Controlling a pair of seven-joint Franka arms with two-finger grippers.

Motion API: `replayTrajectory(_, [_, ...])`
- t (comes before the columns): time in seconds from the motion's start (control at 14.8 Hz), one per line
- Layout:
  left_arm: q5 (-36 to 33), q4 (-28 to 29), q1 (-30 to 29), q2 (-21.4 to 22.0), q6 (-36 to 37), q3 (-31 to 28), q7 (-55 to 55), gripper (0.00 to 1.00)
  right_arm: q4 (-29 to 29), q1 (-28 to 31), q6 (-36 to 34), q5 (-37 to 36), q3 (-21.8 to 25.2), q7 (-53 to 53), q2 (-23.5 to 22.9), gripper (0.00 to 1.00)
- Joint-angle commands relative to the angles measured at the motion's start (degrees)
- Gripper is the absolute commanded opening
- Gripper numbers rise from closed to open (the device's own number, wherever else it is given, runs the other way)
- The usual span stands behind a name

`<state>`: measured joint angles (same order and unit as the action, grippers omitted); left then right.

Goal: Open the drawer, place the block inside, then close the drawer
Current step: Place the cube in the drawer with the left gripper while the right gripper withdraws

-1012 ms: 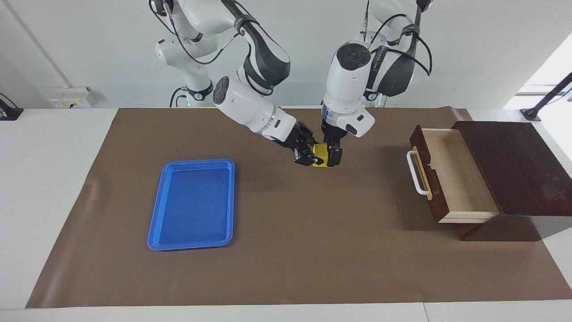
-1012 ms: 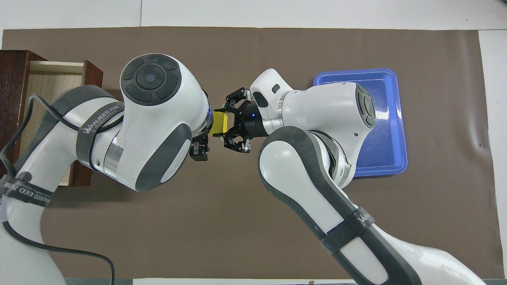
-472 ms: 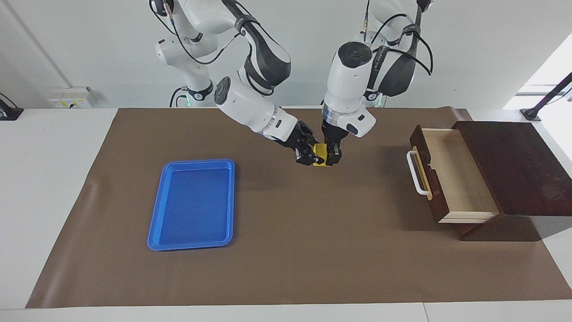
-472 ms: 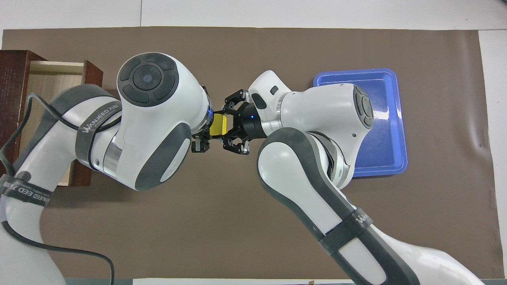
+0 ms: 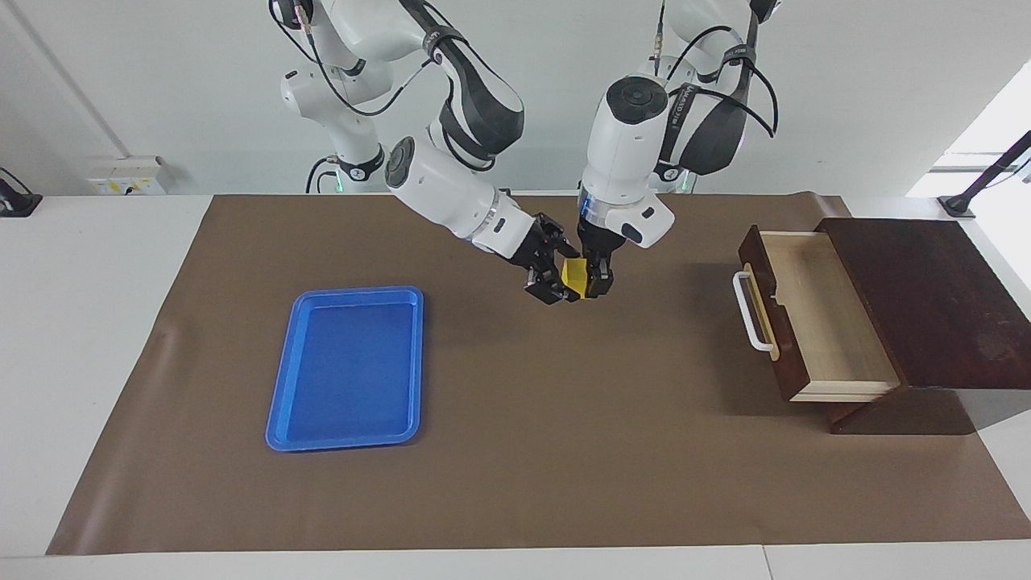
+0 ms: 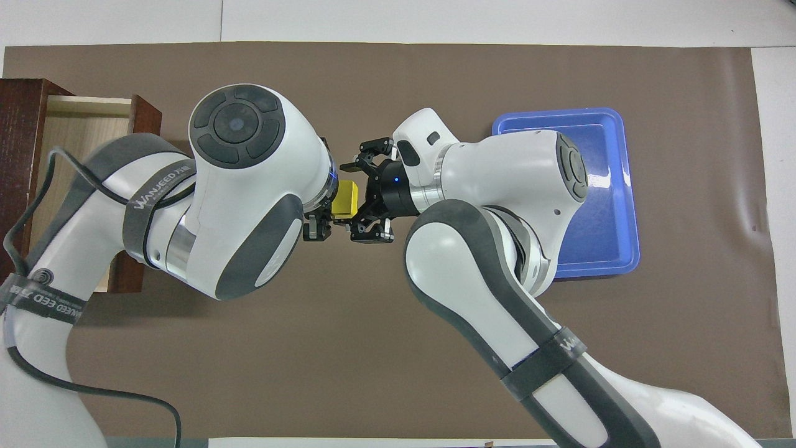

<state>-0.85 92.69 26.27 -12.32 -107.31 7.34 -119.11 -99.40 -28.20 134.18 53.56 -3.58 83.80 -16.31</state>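
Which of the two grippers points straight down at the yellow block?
The left gripper: it hangs vertically over the block, while the right gripper slants in at it from the side.

My table (image 5: 97, 322): white top, brown mat (image 5: 564, 451) laid over it. On the mat: blue tray (image 5: 348, 368) toward my right arm's end; dark wooden box (image 5: 934, 306), its drawer (image 5: 813, 322) pulled out, toward my left arm's end.
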Motion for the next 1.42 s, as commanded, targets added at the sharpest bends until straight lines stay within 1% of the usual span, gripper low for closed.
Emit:
replayTrajectory(0.0, [0.32,-0.94,-0.77,1.24,2.79,-1.01,0.45,0.00,0.26,0.86,-1.72,-1.44,0.06,-1.97,0.49,1.00])
replayTrajectory(0.13, [0.41,-0.85,-4.71,3.43,6.04,-1.01,4.65,0.00,0.26,3.39,-5.05,-1.70,0.33,-2.06,1.37,1.00])
replayTrajectory(0.27, [0.85,-0.76,-10.59,6.42,9.38,-1.01,10.53,0.00,0.35,7.61,-10.41,-1.71,0.33,-1.97,1.98,1.00])
replayTrajectory(0.34, [0.85,-0.76,-13.23,7.04,10.79,-1.01,13.35,0.00,0.26,9.46,-12.09,-1.71,0.42,-2.14,2.86,1.00])
replayTrajectory(0.47, [0.85,-0.33,-18.59,7.49,11.95,-1.10,19.76,0.00,0.17,13.76,-15.43,-3.10,0.50,-2.15,3.48,1.00])
replayTrajectory(0.61, [0.85,0.38,-23.69,7.49,10.98,-1.10,26.26,0.00,0.26,17.89,-17.98,-6.44,0.50,-2.67,4.35,1.00])
replayTrajectory(0.74, [0.85,0.47,-28.09,7.49,10.37,-1.10,32.68,0.00,0.26,21.67,-20.44,-9.16,0.50,-5.47,4.54,1.00])
replayTrajectory(0.88, [0.85,1.87,-32.49,8.01,8.44,-1.01,36.65,0.00,0.61,24.84,-24.39,-10.66,0.59,-9.07,4.54,1.00])
replayTrajectory(1.01, [0.85,5.11,-34.87,9.06,4.76,-1.10,38.85,0.00,0.97,27.22,-26.25,-14.08,0.68,-10.49,5.14,1.00])
replayTrajectory(1.15, [0.68,9.85,-36.98,9.42,-0.07,-1.36,40.36,0.00,0.97,29.33,-26.69,-20.04,0.77,-13.29,8.30,1.00])
replayTrajectory(1.21, [0.68,12.83,-38.64,9.68,-2.62,-1.28,40.19,0.00,0.88,29.69,-26.87,-22.86,0.86,-16.96,10.75,1.00])
replayTrajectory(1.35, [0.68,17.67,-38.23,11.26,-6.05,-1.28,39.75,0.00,1.05,29.52,-30.19,-29.79,1.20,-28.44,14.54,1.00])
